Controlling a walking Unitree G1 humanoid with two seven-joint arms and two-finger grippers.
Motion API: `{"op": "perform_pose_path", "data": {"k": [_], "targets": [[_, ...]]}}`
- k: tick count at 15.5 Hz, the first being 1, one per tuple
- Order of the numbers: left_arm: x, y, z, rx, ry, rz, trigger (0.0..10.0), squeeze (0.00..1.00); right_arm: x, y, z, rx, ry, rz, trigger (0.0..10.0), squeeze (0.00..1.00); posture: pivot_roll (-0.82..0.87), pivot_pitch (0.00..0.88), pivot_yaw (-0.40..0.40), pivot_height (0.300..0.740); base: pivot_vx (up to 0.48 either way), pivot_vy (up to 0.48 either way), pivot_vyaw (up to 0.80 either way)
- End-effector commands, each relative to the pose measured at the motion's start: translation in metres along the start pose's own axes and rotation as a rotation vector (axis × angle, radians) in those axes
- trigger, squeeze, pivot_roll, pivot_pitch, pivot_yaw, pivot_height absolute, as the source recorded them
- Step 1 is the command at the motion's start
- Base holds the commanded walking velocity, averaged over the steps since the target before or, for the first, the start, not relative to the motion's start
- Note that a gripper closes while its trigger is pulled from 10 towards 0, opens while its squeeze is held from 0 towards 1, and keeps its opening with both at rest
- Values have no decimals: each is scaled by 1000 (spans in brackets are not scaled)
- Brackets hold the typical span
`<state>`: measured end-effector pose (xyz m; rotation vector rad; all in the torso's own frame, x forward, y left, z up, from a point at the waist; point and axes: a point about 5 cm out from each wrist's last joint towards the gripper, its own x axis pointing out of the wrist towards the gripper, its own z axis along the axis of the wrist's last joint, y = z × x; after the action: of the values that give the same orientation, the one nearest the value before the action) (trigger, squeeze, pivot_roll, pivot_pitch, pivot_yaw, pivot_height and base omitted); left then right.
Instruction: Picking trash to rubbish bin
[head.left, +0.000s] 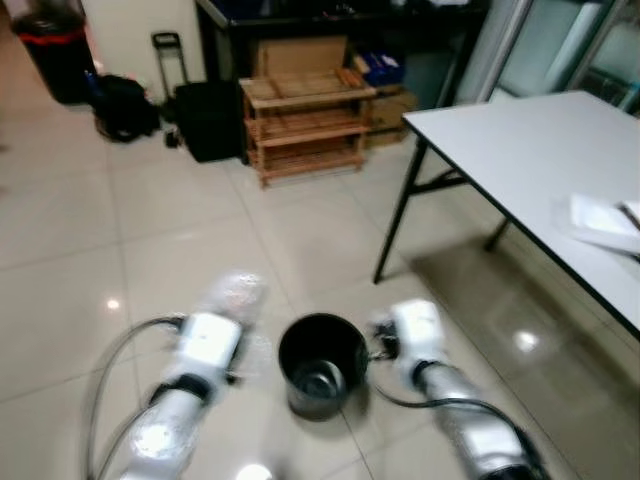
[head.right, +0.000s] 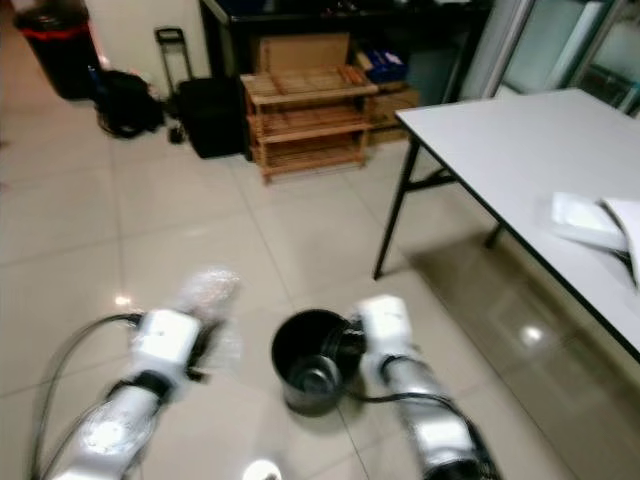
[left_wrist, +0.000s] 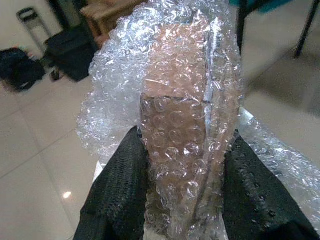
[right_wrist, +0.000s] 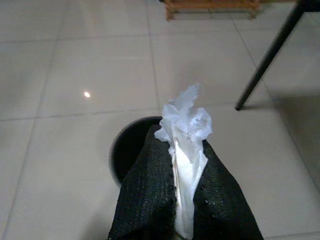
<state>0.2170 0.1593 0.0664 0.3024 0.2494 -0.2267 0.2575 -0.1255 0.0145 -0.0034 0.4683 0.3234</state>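
1. On the tiled floor (head.left: 150, 230) directly ahead of me stood the black rubbish bin (head.left: 322, 362), between my two arms.
2. I had the left tool (left_wrist: 182, 165) clamped on a wad of bubble wrap (left_wrist: 175, 90), which bulged out between and above its fingers (left_wrist: 122, 185), just left of the bin.
3. I had the right tool (right_wrist: 186, 165) pinched tight on a crumpled white tissue (right_wrist: 186, 125), held close above the bin's right rim.
4. To my right stood a white worktop (head.left: 530, 150) carrying white papers (head.left: 600, 218).
5. Farther off I saw a wooden rack (head.left: 305, 120) and a black bag (head.left: 125, 105).
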Motion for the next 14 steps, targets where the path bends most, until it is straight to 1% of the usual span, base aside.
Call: {"op": "perform_pose_path", "data": {"k": [1,4,10,14], "targets": [[-2,9,-3,24,10,20,10000,0,4,9,7,1,-29,19,10000,0,104,40,-50,740,334,0,0],[-2,7,-3,27,11,12,10000,0,5,7,5,-10,-19,16,10000,0,98,38,-50,740,331,0,-800],[-2,5,-5,26,14,4,10000,0,3,5,3,-27,-10,4,10000,0,91,51,-57,740,331,0,0],[-2,3,-6,23,15,1,10000,0,6,3,5,-41,-10,-2,10000,0,86,53,-65,740,329,0,0]]}}
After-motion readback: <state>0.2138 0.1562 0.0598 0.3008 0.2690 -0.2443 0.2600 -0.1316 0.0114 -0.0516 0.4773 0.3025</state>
